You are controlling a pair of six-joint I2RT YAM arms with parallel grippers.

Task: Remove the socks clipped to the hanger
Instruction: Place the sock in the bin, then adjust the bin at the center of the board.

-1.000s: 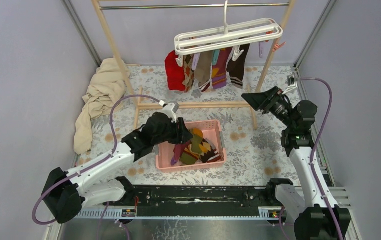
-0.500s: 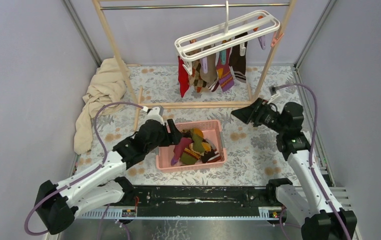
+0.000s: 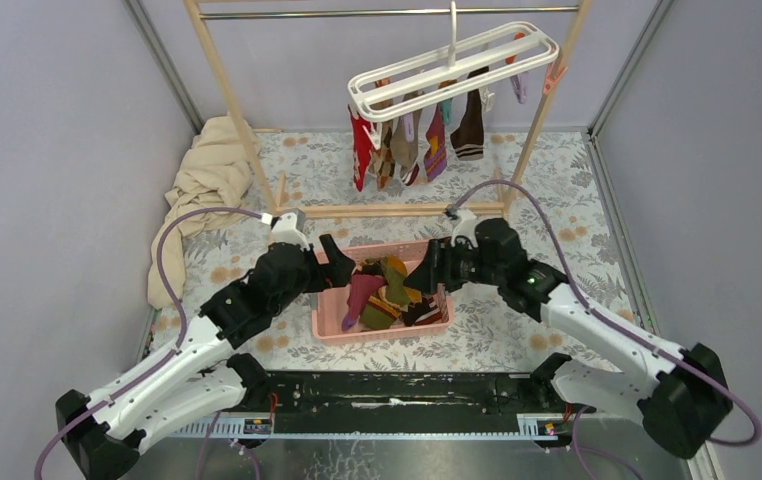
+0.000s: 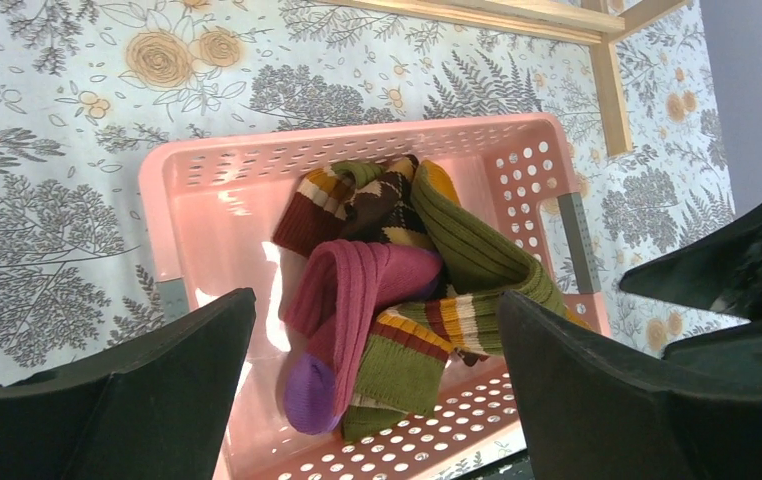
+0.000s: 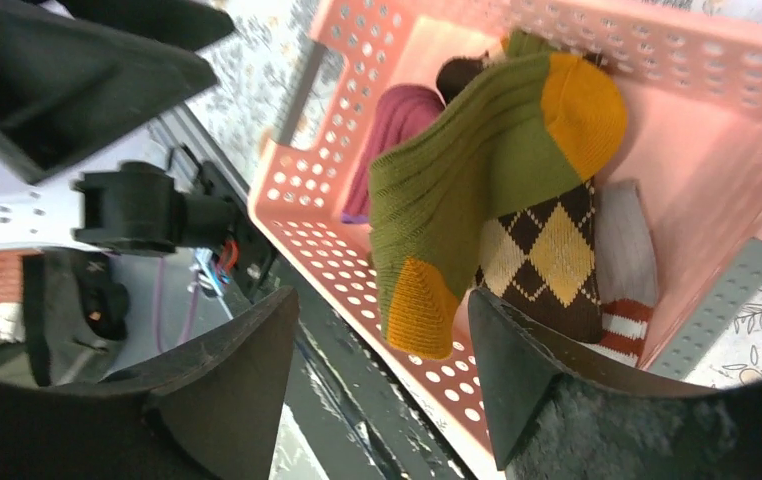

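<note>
The white hanger (image 3: 454, 62) hangs tilted from the rail, with several socks (image 3: 412, 140) clipped under it. Below it stands a pink basket (image 3: 326, 327) holding loose socks. My left gripper (image 3: 342, 260) is open over the basket's left end. In its wrist view nothing sits between the fingers (image 4: 377, 390); a maroon sock with a purple toe (image 4: 347, 295) and an olive sock (image 4: 477, 250) lie in the basket (image 4: 257, 150) beneath. My right gripper (image 3: 425, 272) is open over the basket's right half. It (image 5: 382, 370) hovers above an olive-and-orange sock (image 5: 467, 170) and an argyle sock (image 5: 547, 250).
A wooden-post rack (image 3: 232, 100) with a metal rail (image 3: 357, 13) and a floor crossbar (image 3: 387, 210) stands just behind the basket. A beige cloth (image 3: 197, 200) is heaped at the left wall. Grey walls close in on both sides.
My left gripper opened wide and drew back left from over the basket. My right arm swung down from beside the hanger to the basket. The hanger tilted and the socks swung.
</note>
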